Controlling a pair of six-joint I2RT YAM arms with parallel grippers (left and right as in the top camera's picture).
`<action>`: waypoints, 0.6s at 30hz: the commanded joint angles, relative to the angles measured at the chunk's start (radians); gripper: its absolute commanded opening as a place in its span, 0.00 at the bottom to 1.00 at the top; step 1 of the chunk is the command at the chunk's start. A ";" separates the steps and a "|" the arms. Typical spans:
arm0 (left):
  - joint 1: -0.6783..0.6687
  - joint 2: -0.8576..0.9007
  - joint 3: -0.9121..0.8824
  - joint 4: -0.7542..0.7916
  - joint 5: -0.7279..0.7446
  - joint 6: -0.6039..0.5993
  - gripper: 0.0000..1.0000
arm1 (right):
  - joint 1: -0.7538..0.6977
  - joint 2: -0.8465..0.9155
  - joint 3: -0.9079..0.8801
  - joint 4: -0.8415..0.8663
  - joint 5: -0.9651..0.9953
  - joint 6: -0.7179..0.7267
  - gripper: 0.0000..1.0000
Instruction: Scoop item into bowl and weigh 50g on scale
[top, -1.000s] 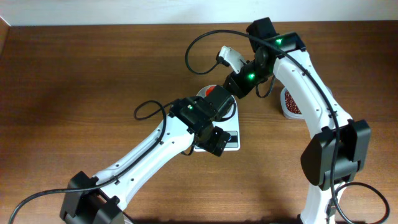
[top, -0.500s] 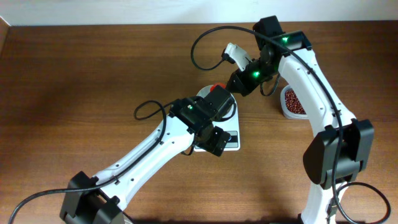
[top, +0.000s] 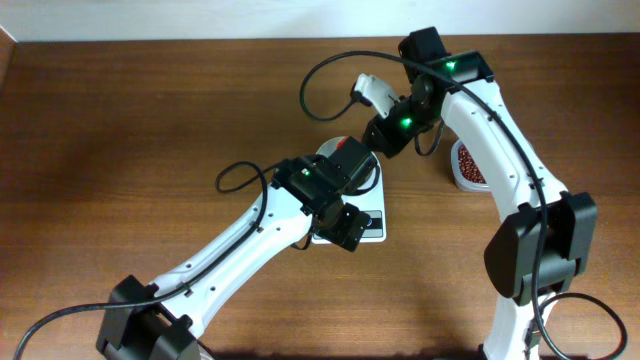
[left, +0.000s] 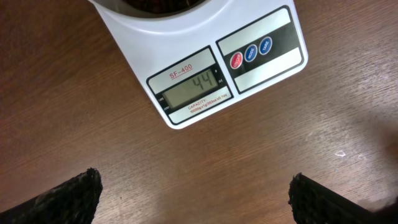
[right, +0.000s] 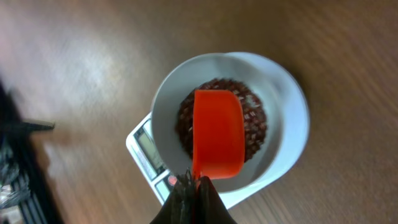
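Note:
The white scale (left: 186, 65) reads 44 on its grey display, in the left wrist view. The white bowl (right: 166, 93) stands on the scale (right: 142, 146) and holds a heap of reddish-brown beans (right: 255, 118). My right gripper (right: 196, 186) is shut on the handle of an orange-red scoop (right: 217, 134), held over the beans in the bowl. My left gripper (left: 196, 199) is open and empty, hovering over the table just in front of the scale. In the overhead view the left gripper (top: 348, 228) covers part of the scale (top: 373, 226) and most of the bowl (top: 326, 152).
A clear container (top: 466, 165) with more beans sits to the right of the scale, beside the right arm. A black cable loops over the table behind the scale. The wooden table's far edge meets a white wall.
The right gripper shifted slightly to the right with the scoop half a second ago, then came back. The left arm has not moved.

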 joint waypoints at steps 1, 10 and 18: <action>0.003 0.003 0.011 -0.001 -0.008 0.009 0.99 | 0.018 -0.039 0.018 0.022 0.035 -0.004 0.04; 0.003 0.003 0.011 -0.001 -0.008 0.009 0.99 | 0.040 -0.043 0.018 -0.006 0.034 -0.160 0.04; 0.003 0.003 0.011 -0.001 -0.007 0.009 0.99 | 0.037 -0.042 0.018 0.029 0.073 -0.082 0.04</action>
